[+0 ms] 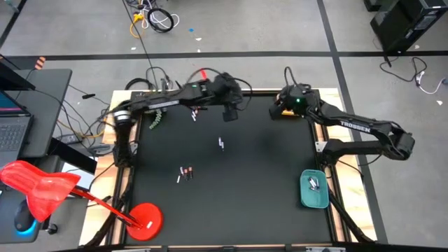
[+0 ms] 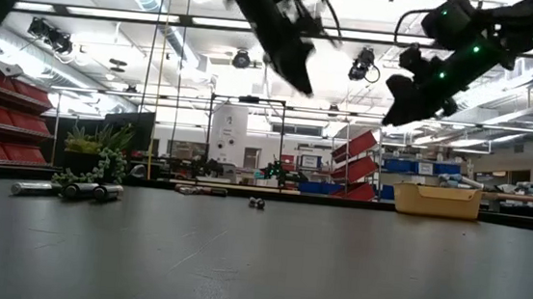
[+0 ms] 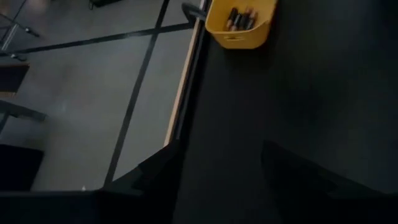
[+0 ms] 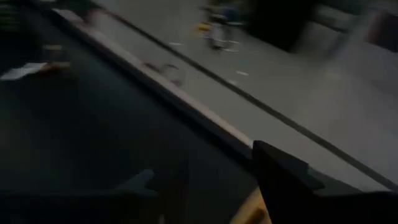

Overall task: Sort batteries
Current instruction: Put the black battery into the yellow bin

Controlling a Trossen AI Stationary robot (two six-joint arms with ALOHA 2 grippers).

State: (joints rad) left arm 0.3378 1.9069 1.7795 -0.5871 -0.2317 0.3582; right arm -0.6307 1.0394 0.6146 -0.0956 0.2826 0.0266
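Inside the yellow tray (image 3: 240, 23) the left wrist view shows dark batteries (image 3: 241, 17), which the high view hides under the right gripper (image 1: 285, 106) hovering over that tray, jaws spread and empty; the left gripper (image 1: 229, 112) hangs well to the tray's left, jaws spread too. Loose batteries (image 1: 185, 171) lie mid-table (image 1: 266, 168), far from the yellow tray, and the teal tray (image 1: 314, 190) holds silvery ones; beyond the table the low view shows shelving and red bins
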